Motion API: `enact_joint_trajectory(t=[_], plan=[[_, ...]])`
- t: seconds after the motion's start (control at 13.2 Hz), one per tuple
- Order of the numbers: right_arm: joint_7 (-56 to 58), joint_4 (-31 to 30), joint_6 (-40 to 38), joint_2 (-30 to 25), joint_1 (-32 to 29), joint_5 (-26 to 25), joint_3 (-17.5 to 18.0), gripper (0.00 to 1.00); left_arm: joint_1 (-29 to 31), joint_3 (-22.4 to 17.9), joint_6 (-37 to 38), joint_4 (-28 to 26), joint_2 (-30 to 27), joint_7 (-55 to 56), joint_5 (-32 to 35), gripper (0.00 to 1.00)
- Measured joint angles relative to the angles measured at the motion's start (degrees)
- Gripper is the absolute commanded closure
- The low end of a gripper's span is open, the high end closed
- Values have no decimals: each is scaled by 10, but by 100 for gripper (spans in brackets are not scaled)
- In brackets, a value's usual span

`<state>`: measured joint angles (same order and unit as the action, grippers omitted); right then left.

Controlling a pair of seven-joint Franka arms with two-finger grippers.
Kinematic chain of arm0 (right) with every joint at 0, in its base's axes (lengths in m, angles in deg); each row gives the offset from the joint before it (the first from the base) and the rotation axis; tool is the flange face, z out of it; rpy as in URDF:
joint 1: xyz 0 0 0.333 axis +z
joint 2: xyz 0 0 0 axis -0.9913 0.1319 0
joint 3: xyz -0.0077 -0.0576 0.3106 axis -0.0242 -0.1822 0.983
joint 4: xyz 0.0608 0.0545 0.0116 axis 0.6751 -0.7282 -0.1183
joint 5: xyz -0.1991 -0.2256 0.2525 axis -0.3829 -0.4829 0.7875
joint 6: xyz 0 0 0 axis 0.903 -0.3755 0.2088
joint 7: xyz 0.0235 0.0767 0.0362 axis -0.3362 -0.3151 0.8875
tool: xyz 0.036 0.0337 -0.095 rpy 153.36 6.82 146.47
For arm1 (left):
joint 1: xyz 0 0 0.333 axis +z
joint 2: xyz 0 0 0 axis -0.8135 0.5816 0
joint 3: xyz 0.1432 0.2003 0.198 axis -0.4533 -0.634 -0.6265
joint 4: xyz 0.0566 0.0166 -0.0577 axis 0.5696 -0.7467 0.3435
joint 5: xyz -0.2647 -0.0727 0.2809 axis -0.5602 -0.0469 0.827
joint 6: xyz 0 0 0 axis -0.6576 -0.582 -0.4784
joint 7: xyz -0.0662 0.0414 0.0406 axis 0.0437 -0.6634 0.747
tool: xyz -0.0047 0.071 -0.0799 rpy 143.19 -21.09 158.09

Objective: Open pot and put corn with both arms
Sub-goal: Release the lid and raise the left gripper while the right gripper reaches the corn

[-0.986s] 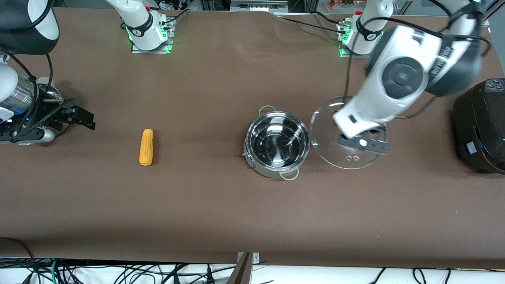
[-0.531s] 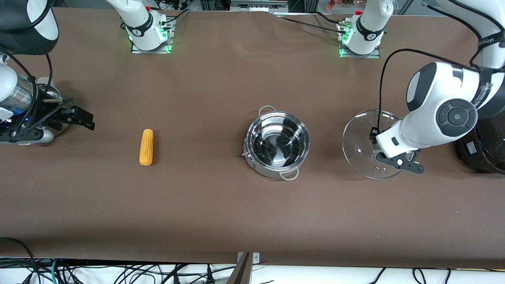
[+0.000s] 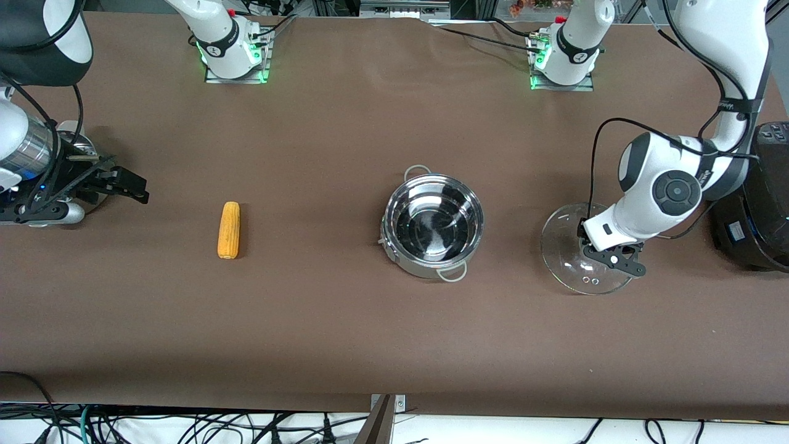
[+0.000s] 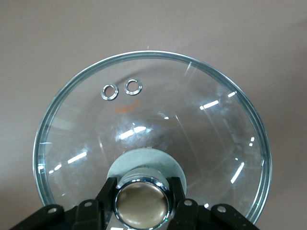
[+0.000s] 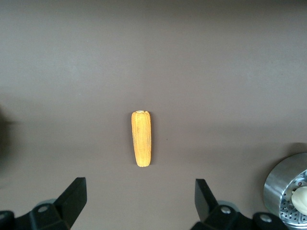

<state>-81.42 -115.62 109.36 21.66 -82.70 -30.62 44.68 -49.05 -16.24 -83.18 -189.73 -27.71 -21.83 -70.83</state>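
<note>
While the black two-finger left gripper point(image 3: 607, 250) grips the shiny steel knob point(image 4: 140, 204) of the clear round glass lid point(image 3: 570, 259), its fingers point(image 4: 106, 195) pressed to either side of that knob, the lid sits low over the brown table point(image 3: 345, 333) toward the left arm's end; whether its rim touches the cloth I cannot tell. From the wrist you look straight down through the glass, two small steel-ringed vent holes point(image 4: 122, 88) near the rim and only brown cloth beneath. Taking the open pot as the clock's centre, as the front camera sees it, the lid and gripper lie at about three o'clock, well apart from it. The shiny round stainless-steel pot point(image 3: 433, 226) stands uncovered in the middle of the table, one thin wire loop handle at twelve o'clock, the other at six, nothing inside it. A big black appliance point(image 3: 752, 197) stands just past the left arm's wrist at the table's end.

At nine o'clock from the pot, well apart, lies the yellow-orange husked corn cob point(image 3: 228, 230), flat on the cloth, lengthwise toward the front camera. The black right gripper point(image 3: 126, 185) waits at the right arm's end of the table with its fingers point(image 5: 72, 196) spread wide, holding nothing, the cob ahead of it on the bare cloth. A perforated steel steamer basket point(image 5: 288, 189) with a white bun point(image 5: 301, 199) shows at the edge of the right wrist view
</note>
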Motion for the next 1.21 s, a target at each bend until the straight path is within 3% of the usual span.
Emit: enact_joint_trajectory(t=[0.15, 0.3, 0.38, 0.46, 0.53, 0.76, 0.99, 1.21], plan=[[0, 0, 0, 3, 0, 0, 0, 0, 12, 0, -53, -39, 15, 0, 11, 83], [0, -1, -4, 12, 1, 0, 1, 0, 23, 3, -74, -45, 28, -2, 14, 78], [0, -2, -10, 16, 2, 0, 2, 0, 24, 4, -75, -45, 28, -3, 14, 58], [0, -2, -17, 19, 4, 0, 3, 0, 24, 4, -75, -45, 29, -3, 14, 22], [0, -3, -20, 19, 4, 0, 5, 0, 26, 6, -75, -45, 29, -3, 14, 0], [-1, -30, -7, 13, 5, 0, 18, 0, 38, 5, -83, -45, 33, -3, 15, 0], [-4, -129, 77, -23, 7, 0, 28, 0, 42, 5, -76, -39, 25, -2, 15, 0], [-4, -215, 171, -34, 6, 0, 28, 0, 42, 19, -4, -27, -22, 0, 12, 0]])
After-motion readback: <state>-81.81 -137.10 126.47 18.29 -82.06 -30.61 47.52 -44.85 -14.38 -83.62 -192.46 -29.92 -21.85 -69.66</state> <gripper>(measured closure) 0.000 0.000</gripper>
